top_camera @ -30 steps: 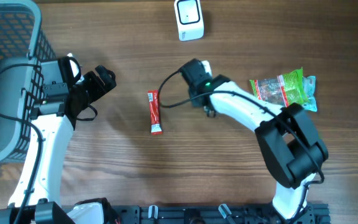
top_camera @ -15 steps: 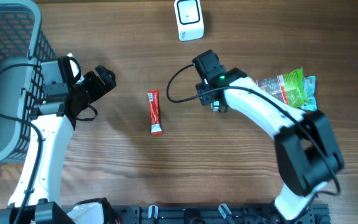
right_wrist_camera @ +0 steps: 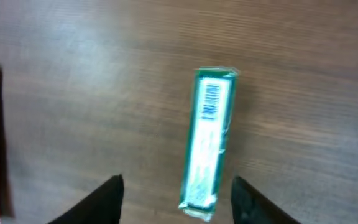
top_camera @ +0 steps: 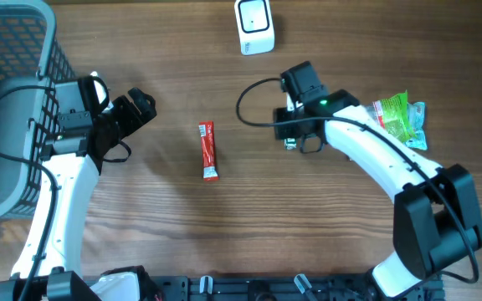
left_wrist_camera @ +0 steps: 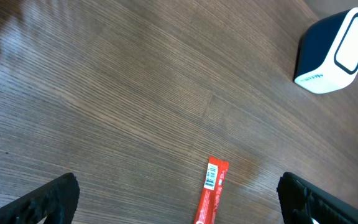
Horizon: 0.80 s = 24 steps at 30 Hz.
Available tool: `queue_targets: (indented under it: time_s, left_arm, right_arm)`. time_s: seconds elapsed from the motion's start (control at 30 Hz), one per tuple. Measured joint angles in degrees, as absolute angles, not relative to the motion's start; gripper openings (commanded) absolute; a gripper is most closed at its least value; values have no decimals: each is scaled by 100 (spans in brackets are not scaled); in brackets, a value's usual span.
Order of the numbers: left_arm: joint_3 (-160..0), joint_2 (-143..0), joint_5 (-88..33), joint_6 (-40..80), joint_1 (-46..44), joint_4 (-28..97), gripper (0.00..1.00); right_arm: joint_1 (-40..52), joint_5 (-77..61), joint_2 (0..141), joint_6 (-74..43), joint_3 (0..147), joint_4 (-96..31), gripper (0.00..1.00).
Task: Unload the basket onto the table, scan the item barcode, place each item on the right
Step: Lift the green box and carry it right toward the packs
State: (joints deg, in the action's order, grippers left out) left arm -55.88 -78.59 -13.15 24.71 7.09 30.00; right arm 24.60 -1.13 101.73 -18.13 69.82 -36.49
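**Green pack lies lengthwise between the right arm's spread fingers, on the robot's side of the scanner**

The scanner (top_camera: 253, 27) stands at the far edge of the table. The green pack (right_wrist_camera: 207, 146) lies flat on the wood, nearer the robot than the scanner and a little to its right. From overhead only a sliver of it shows beneath the right arm's wrist.

The right gripper (right_wrist_camera: 176, 180) hovers over the pack with its fingers apart and nothing in its grasp. One finger stands on each side of the pack's near end, and neither touches it. In the right wrist view the pack's long axis runs almost straight away from the gripper, leaning slightly. The barcode (right_wrist_camera: 211, 101) is at the far end and faces up. The jaws would therefore close across the narrow width, which looks like the workable pinch.

The left gripper (left_wrist_camera: 179, 196) is fully spread and empty, well to the left of the scanner and much farther from the pack. The right arm is plainly the nearer one.

A red stick (top_camera: 208, 150) lies on the robot's side of the scanner, slightly to its left and apart from the pack. It should not get in the way of the pinch.

Once the pack is lifted, its barcode end would probably need turning toward the scanner's face
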Motion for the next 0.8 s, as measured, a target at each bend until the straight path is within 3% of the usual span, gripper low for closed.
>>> queue_targets:
  time_s: [0.23, 0.5, 0.8]
  left_arm:
    - [-5588, -7859, -1315, 2471, 709, 3000, 100]
    - [-5588, -7859, -1315, 2471, 709, 3000, 100]
    - [-5588, -7859, -1315, 2471, 709, 3000, 100]
  right_arm:
    - [2346, -152, 10180, -1870, 6392, -2947, 64]
    - [2346, -198, 10206, -1907, 5846, -2316, 60]
    - [2346, 30, 10280, -1942, 5808, -2174, 41]
